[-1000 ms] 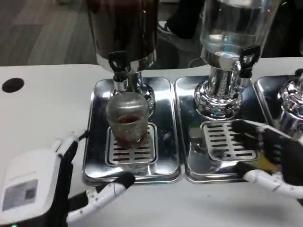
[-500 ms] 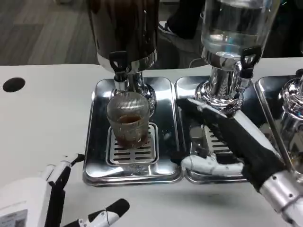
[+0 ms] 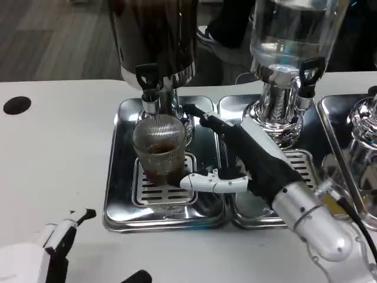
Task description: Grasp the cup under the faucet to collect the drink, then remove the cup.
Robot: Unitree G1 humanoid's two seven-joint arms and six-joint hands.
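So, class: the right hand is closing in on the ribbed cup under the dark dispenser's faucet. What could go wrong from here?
1. The right hand reaches the cup from one side, fingers open and not yet around it; a push could slide or tip it on the slotted grate.
2. The cup holds brown drink, so a knock could spill it into the tray.
3. The faucet sits just above the rim; lifting straight up may strike it.

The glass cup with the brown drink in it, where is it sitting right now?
In the head view, the cup stands left of centre on the slotted grate of the left drip tray, right under the dark dispenser's faucet, with the right hand open beside it.
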